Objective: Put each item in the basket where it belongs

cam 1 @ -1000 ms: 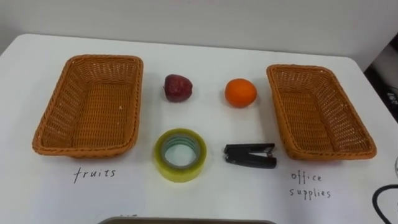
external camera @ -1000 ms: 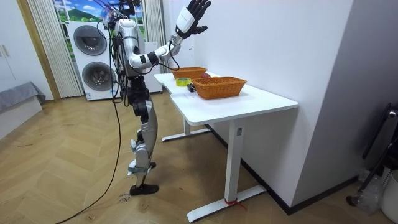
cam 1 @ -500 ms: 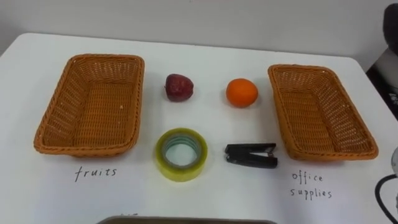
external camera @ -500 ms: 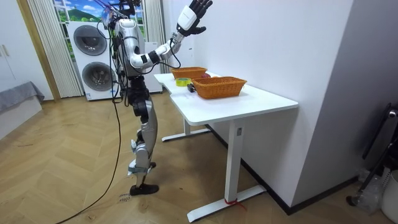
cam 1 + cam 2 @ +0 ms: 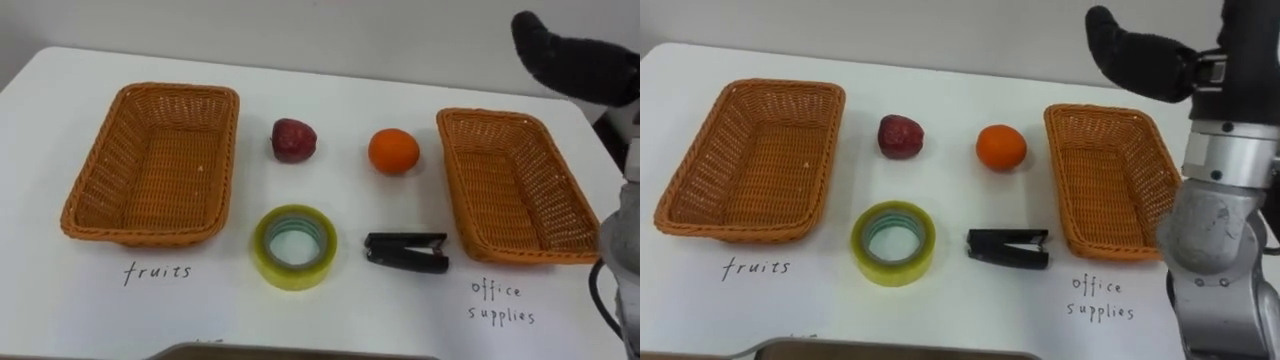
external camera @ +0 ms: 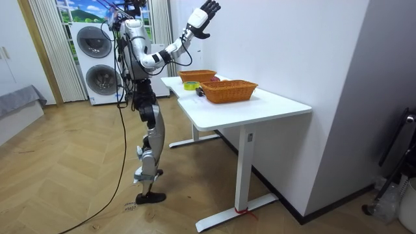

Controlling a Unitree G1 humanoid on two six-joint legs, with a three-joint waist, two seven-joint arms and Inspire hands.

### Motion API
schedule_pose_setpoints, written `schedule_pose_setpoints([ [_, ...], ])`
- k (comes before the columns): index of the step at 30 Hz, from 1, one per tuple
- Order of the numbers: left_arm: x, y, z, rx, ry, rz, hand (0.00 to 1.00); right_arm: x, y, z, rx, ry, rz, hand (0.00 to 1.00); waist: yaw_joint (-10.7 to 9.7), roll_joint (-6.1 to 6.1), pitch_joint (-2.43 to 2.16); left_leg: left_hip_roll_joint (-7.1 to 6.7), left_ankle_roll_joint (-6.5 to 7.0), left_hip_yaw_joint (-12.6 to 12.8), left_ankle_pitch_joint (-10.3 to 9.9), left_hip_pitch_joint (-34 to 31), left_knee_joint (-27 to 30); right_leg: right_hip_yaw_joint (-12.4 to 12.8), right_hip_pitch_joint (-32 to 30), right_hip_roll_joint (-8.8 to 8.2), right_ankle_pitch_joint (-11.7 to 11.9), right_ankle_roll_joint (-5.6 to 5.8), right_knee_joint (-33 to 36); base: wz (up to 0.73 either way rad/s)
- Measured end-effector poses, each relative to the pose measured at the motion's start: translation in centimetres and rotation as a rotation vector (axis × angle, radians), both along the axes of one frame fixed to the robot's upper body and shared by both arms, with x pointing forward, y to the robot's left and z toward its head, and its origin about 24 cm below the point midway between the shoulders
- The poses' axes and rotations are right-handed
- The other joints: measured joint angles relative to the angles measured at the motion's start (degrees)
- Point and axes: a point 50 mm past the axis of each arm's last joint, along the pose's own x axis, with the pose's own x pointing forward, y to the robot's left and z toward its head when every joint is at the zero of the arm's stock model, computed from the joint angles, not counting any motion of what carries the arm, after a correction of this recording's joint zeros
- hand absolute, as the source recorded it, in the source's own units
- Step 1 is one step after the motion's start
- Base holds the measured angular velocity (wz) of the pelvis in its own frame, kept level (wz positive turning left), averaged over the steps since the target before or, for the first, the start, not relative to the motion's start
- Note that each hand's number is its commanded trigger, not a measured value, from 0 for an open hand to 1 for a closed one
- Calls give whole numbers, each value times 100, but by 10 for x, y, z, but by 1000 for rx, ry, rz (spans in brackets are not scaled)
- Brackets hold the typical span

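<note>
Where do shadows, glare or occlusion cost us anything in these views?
Left eye view: even light on the white table, only faint shadow along the fruits basket, no glare spots. Right eye view: the raised right robot hand sits against the wall, and its forearm covers part of the office-supplies basket on its right rim. Room view: that basket partly screens the things behind it.

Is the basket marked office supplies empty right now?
Empty. The basket shows a bare wicker floor; the tape roll and stapler lie on the table outside it.
</note>
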Motion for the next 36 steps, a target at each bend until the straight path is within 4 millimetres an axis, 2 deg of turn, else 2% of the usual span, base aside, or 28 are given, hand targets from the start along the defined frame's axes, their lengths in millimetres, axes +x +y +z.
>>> schedule_pose_setpoints([
  [4, 2, 1, 0, -3, -2, -14, 0, 2, 3, -1, -22, 57, 29, 0, 68, -11, 12, 1, 0, 1, 1, 33, 0, 0, 18, 0, 0, 0, -6, 0],
  [9, 3, 5, 1, -8, 3, -32, 0, 9, 18, -14, -84, 212, 125, 0, 69, -45, 28, 5, -1, 7, 2, 27, 9, 9, 12, -1, 3, -5, -8, 0],
  [15, 10, 6, 2, -17, -1, -63, 0, 14, 28, -26, -149, 359, 211, 0, 78, -60, 24, 8, -1, 1, 2, 6, 2, -10, 15, -2, 11, -8, -5, 0],
  [24, 17, 9, 3, -7, 5, -119, 0, 21, 29, -48, -224, 568, 263, 0, 79, -144, 16, 10, -2, -16, 3, -9, 3, -49, 12, -2, 13, -7, -8, 0],
  [26, 17, 9, 4, -6, 5, -120, 0, 22, 29, -50, -230, 590, 270, 0, 78, -152, 14, 9, -2, -23, 3, -10, 5, -51, 11, -2, 13, -7, -9, 0],
  [27, 18, 10, 4, -4, 4, -121, 0, 22, 29, -50, -227, 602, 280, 0, 93, -175, -2, 7, -2, -47, 3, -3, 8, -62, 7, -3, 14, -6, -9, 4],
  [36, 18, 11, 5, 10, 7, -158, 0, 22, 23, -54, -316, 760, 360, 0, 202, -190, 1, 5, -3, -64, 8, 17, 14, -57, 30, -2, 14, -7, -11, 0],
])
